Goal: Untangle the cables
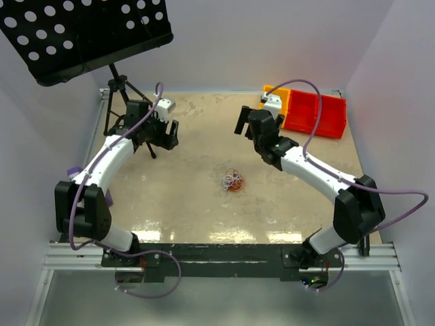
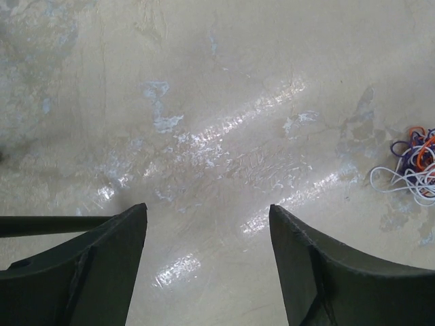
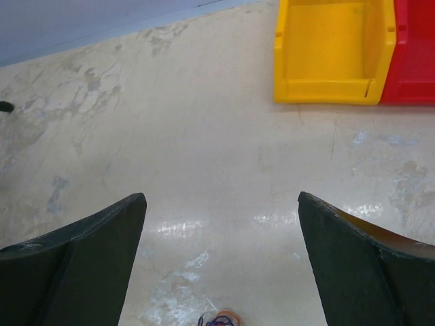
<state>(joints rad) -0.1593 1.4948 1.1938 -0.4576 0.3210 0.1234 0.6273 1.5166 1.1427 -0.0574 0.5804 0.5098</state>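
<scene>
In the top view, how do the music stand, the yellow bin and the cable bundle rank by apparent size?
1. music stand, clearly largest, though it stands nearer the camera.
2. yellow bin; the right arm hides part of it, so its margin over the next is unsure.
3. cable bundle, smallest.

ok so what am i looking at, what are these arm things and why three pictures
Two white robot arms are bolted to a beige table. One picture looks down from above; the others come from a camera on each wrist, so the dark wedges there are that arm's own pincer. The left pincer and right pincer are open, holding nothing. Mid-table lies a small tangle of thin white, orange and purple cables. Far right stand a yellow plastic bin and a red plastic bin; a black perforated music stand is far left.
</scene>
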